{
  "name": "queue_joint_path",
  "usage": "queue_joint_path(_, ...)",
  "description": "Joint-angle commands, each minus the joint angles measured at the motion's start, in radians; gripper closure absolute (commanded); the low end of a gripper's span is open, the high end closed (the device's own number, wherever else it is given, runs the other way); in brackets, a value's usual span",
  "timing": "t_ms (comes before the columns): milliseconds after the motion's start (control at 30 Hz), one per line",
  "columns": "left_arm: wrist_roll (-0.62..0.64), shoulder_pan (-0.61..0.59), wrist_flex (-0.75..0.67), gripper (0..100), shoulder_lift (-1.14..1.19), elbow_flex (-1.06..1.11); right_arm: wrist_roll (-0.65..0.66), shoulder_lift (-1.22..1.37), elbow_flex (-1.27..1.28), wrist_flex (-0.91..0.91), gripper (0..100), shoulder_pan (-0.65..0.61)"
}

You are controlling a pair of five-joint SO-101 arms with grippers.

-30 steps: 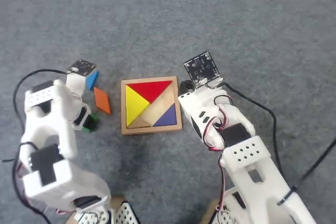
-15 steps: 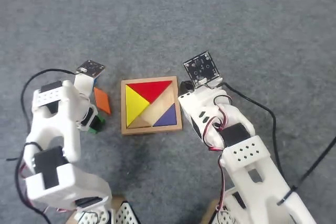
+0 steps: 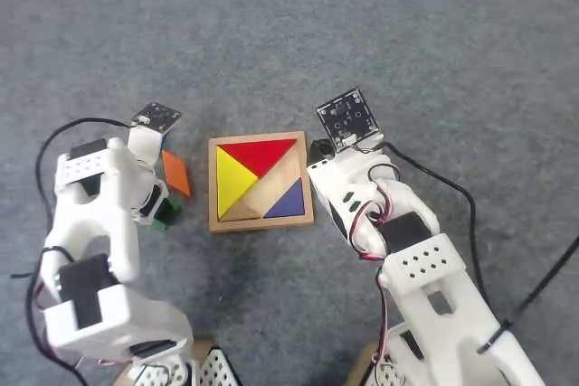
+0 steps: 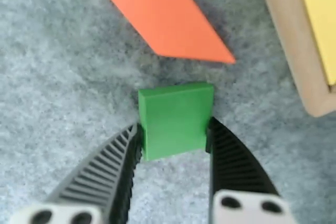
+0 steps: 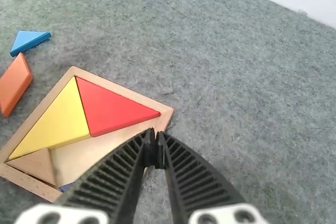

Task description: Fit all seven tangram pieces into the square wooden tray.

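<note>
The left claw [image 4: 173, 129] grasps a green square [image 4: 176, 109] by two opposite sides, its ribbed black fingers [image 4: 118, 153] pressed flat against the block's straight edges, a hold that looks meant to keep the piece level for the carry to the tray [image 3: 214, 189]. The square is low at the grey, felt-like worktop [image 3: 452, 70], just beside the tip of an orange parallelogram [image 4: 163, 17] and near the tray's rim on the left arm's side; whether it is lifted cannot be told. A small blue triangle [image 3: 159, 138] lies beyond the parallelogram, also outside the tray. The tray, a shallow square of pale wood with a raised lip, already holds a red triangle [image 3: 262, 155] and a yellow triangle [image 3: 232, 178] set edge to edge, a purple triangle [image 3: 289, 201] in one corner and a small tan triangle [image 3: 239, 211] in another. Bare wood shows between them, likely room for the loose pieces. The right claw [image 5: 156, 142] hovers clenched and empty over the tray's rim on its own side, apparently parked clear of the left arm's path. The pieces are flat, smooth and sharp-cornered.
</note>
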Motion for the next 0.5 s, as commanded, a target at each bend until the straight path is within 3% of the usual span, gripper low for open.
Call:
queue_joint_path(0,0.009,0.005,-0.009,84,-0.043,-0.007,0.009,0.002,-0.040,-0.010,99.0,0.015)
queue_joint_path(267,0.009,0.005,-0.006,84,-0.057,-0.005,0.009,-0.002,-0.040,-0.010,99.0,0.015)
queue_joint_path(467,0.008,0.040,0.037,84,-0.207,0.054,0.009,-0.005,-0.040,-0.010,99.0,0.015)
